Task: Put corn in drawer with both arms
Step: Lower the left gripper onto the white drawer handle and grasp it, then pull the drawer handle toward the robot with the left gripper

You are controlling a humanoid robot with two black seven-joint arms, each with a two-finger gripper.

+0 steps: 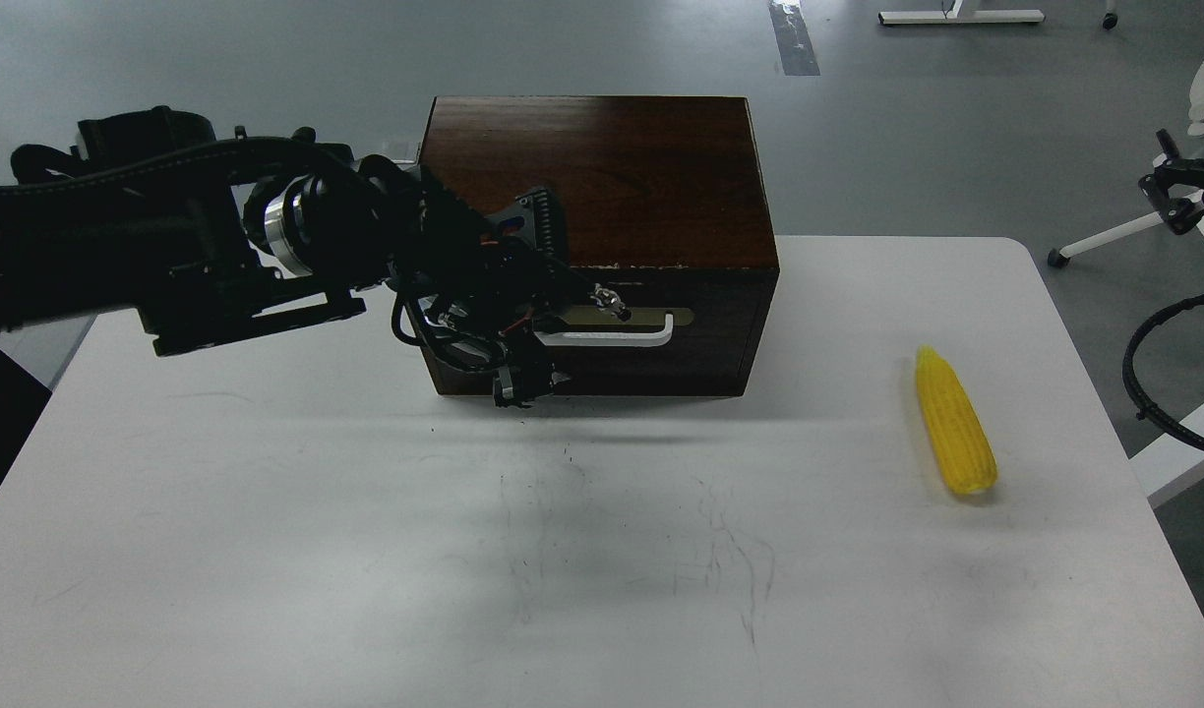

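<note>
Counter: white, rounded far-right corner, surface marked with faint dark scribbles and scuffs near its middle.

Floor: grey, smooth, beyond and beside the counter.

Floor strip: pale, worn tape or painted line running away from the counter at top centre.

White base bar: low, flat, on the floor at the top edge.

White stand leg: angled, with a caster at its foot, at right.

Black cable loop: off the counter's right edge, possibly attached to nearby equipment.
</note>
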